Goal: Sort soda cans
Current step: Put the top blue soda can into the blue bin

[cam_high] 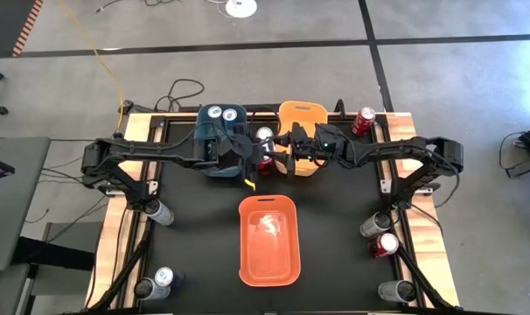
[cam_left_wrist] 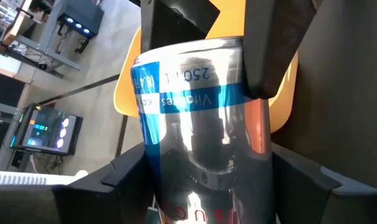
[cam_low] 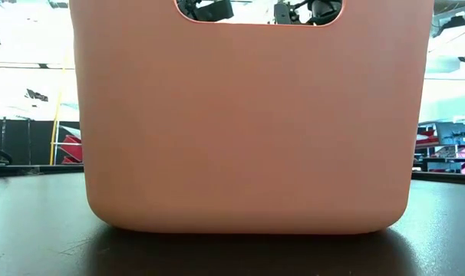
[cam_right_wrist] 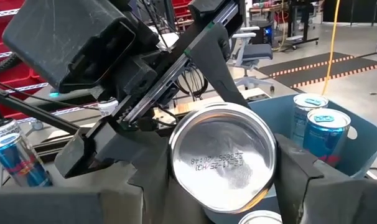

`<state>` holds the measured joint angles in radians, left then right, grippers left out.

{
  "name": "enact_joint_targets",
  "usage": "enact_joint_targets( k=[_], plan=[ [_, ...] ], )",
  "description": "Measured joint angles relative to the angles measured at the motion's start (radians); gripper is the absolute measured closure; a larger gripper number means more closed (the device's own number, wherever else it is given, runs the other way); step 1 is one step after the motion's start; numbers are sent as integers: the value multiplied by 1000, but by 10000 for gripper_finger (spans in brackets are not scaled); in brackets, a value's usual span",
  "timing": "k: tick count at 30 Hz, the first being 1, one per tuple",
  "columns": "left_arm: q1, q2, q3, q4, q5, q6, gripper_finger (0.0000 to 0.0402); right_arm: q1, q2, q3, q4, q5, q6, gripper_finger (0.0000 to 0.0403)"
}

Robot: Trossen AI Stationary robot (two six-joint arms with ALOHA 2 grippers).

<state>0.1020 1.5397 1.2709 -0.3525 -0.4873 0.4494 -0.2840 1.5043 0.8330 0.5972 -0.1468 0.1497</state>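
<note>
Both grippers meet over the table's middle on one soda can [cam_high: 265,161], silver with a blue band and red print, lying level in the air. My left gripper [cam_high: 250,157] [cam_left_wrist: 207,186] is shut on the end toward its top. My right gripper [cam_high: 284,147] [cam_right_wrist: 223,183] is shut on its base end. Another can [cam_high: 265,134] stands upright just behind, between the bins. Two blue cans [cam_right_wrist: 319,127] stand in the blue bin [cam_high: 214,147]. More cans stand at the table's left [cam_high: 160,212] and right [cam_high: 386,245] edges. My left gripper pinches the can's wall [cam_left_wrist: 176,180] between its two fingers, coming at a slant from the table's left and lying along the can. The can is lifted clear. My right gripper pinches the base end [cam_right_wrist: 223,158] between its fingers [cam_right_wrist: 297,177], level from the right; one finger [cam_left_wrist: 269,56] lies on the blue band.
The yellow-orange bin [cam_high: 310,112] sits beside the blue one at the far side. A larger orange bin [cam_high: 293,262] lies at the near middle and fills the low view [cam_low: 248,123]. A red can [cam_high: 364,120] stands at the far right. Bare black mat flanks the orange bin.
</note>
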Motion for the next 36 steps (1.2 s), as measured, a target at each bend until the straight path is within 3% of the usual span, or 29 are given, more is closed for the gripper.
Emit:
enact_joint_targets(
  k=[3, 9, 13, 18, 25, 33, 36],
  plan=[
    [1, 0, 0, 4, 1, 11, 147, 0, 0, 0, 1, -1, -1, 189],
    [-1, 0, 0, 15, 20, 13, 152, 0, 0, 0, 4, -6, 0, 107],
    [-2, 0, 1, 26, 39, 14, 152, 1, 0, 0, 4, -9, 0, 92],
    [-5, 0, 1, 37, 38, 23, 152, 3, 0, 0, 9, -14, 0, 105],
    [-4, 0, 1, 50, 24, 14, 152, 3, 0, 0, 19, -13, -3, 174],
    [-4, -1, 1, 55, 19, 1, 144, 2, 0, -2, 36, -13, 0, 177],
    [-9, -7, 1, 62, -56, -26, 129, 2, 1, -2, 55, -11, 0, 177]
  ],
)
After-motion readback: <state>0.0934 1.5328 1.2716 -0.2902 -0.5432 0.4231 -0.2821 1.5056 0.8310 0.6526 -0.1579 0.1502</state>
